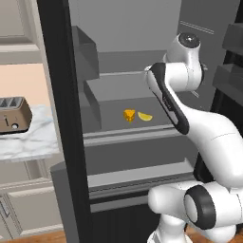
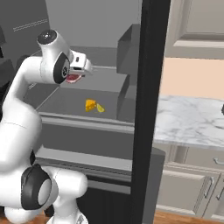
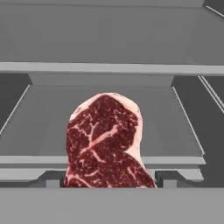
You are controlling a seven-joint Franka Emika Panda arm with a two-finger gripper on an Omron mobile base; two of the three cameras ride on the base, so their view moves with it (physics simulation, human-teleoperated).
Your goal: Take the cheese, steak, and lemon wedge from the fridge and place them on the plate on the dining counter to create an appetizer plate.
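Note:
The steak [image 3: 105, 144], dark red with a pale fatty edge, sits between my gripper's [image 3: 109, 181] finger tips in the hand view, and the gripper is shut on it. In the right base view the steak [image 2: 73, 79] shows as a red patch under the hand, and the gripper [image 2: 75, 75] is inside the open fridge [image 2: 146, 109], above its middle shelf. The orange cheese [image 1: 129, 115] [image 2: 90, 105] and the pale lemon wedge [image 1: 144, 116] [image 2: 100, 108] lie side by side on that shelf, lower than the hand. The plate and dining counter are out of view.
The black fridge frame [image 1: 57, 95] stands close on both sides of the arm. Grey shelves [image 3: 109, 68] and door bins [image 1: 88, 47] surround the hand. A toaster [image 1: 14, 116] rests on a marble wall counter [image 1: 33, 140] left of the fridge, with another marble counter [image 2: 192, 118] to its right.

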